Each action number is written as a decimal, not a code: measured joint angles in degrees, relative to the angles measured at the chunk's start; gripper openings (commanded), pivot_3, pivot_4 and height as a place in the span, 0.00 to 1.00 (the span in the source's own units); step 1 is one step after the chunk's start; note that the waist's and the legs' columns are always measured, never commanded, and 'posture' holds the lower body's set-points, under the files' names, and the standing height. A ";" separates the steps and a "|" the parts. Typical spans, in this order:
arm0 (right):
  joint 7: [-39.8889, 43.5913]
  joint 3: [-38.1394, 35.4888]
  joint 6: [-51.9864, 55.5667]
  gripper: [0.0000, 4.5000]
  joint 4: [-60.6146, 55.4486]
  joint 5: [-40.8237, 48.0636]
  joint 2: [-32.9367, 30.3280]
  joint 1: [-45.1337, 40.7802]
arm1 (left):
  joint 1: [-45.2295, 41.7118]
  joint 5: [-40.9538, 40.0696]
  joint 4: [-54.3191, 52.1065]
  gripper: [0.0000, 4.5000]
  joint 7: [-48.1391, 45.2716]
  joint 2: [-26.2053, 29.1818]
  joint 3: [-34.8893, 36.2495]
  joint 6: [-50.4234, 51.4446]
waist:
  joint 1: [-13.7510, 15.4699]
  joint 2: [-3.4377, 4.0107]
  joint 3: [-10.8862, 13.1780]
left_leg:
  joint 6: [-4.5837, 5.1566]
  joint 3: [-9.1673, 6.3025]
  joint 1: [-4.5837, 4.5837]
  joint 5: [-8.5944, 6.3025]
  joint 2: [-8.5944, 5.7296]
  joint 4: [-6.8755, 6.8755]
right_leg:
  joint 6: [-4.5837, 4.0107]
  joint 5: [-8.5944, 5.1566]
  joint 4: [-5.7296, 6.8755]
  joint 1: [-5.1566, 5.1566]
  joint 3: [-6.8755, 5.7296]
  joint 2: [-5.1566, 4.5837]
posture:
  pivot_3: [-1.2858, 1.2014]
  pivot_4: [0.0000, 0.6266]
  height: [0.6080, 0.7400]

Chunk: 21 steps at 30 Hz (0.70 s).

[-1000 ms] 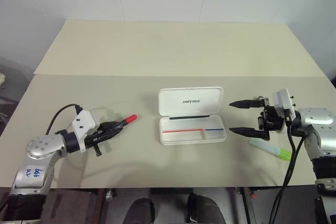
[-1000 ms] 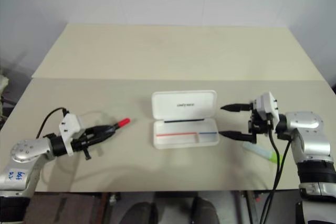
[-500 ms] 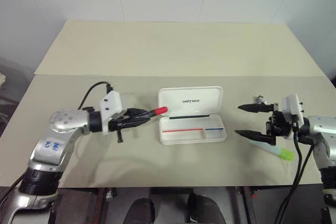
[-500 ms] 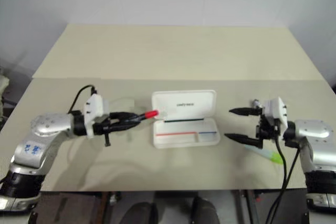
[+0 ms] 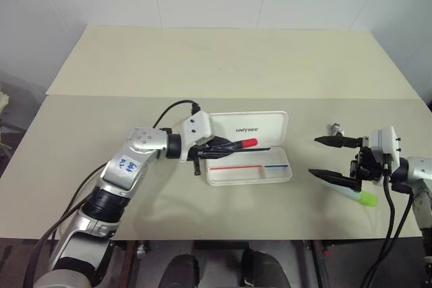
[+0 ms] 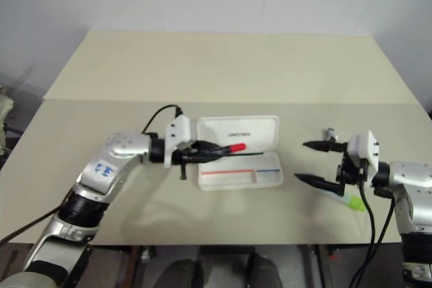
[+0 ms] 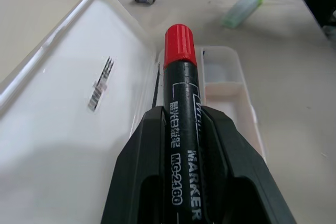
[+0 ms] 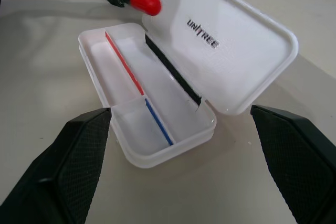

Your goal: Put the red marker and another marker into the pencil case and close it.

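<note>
The pencil case [image 5: 236, 175] lies open mid-table, its white lid [image 5: 260, 123] tipped back and red and blue lines in the tray. My left gripper [image 5: 219, 145] is shut on the red marker [image 5: 241, 144]. It holds the marker level over the case's left half near the hinge, red cap [image 7: 179, 44] pointing right. The other marker, a mint highlighter [image 5: 352, 193] with a lime end, lies on the table right of the case. My right gripper [image 5: 314, 156] stands open beside it, empty, fingers aimed at the case [image 8: 173, 103].
A small grey object [image 5: 335, 127] lies on the table behind my right gripper. The beige table [image 5: 223, 65] stretches wide behind the case, with a seam across it. A black cable loops from my left wrist.
My left arm has swung right with the red marker, from well left of the case to over its left half. My right gripper has drifted slightly right, still open.
</note>
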 measured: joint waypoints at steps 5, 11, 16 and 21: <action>-1.26 -0.22 0.71 1.00 -1.66 0.24 0.02 1.58 | -1.39 2.06 2.41 0.14 0.53 -2.11 -2.14 -0.11 | -0.12 0.00 0.00 | 0.00 -0.01 0.00 0.00 0.01 -0.01 | 0.00 0.00 -0.01 0.00 -0.01 0.02 | 0.52 0.24 1.00; -2.88 -0.26 1.09 1.00 -3.86 0.83 0.03 2.34 | -2.27 5.21 6.79 0.14 1.40 -4.65 -3.41 -1.37 | 0.08 -0.02 0.01 | 0.02 -0.02 -0.02 0.01 0.00 0.01 | 0.01 0.00 -0.05 0.01 -0.01 0.02 | 0.52 0.24 1.00; -4.00 -0.29 2.13 1.00 -5.72 1.42 0.03 3.80 | -2.71 6.80 9.54 0.14 1.35 -5.91 -4.23 -3.44 | 0.06 -0.01 0.01 | 0.02 -0.02 -0.03 0.01 0.00 0.01 | 0.01 0.01 -0.06 0.00 -0.01 0.01 | 0.52 0.24 1.00; -4.94 -0.29 2.44 1.00 -7.47 1.73 0.04 4.15 | -2.87 6.91 10.96 0.58 1.11 -7.91 -4.24 -4.05 | 0.05 -0.02 0.01 | 0.02 -0.02 -0.03 0.01 0.00 0.01 | 0.01 0.01 -0.06 0.00 -0.02 0.01 | 0.52 0.24 1.00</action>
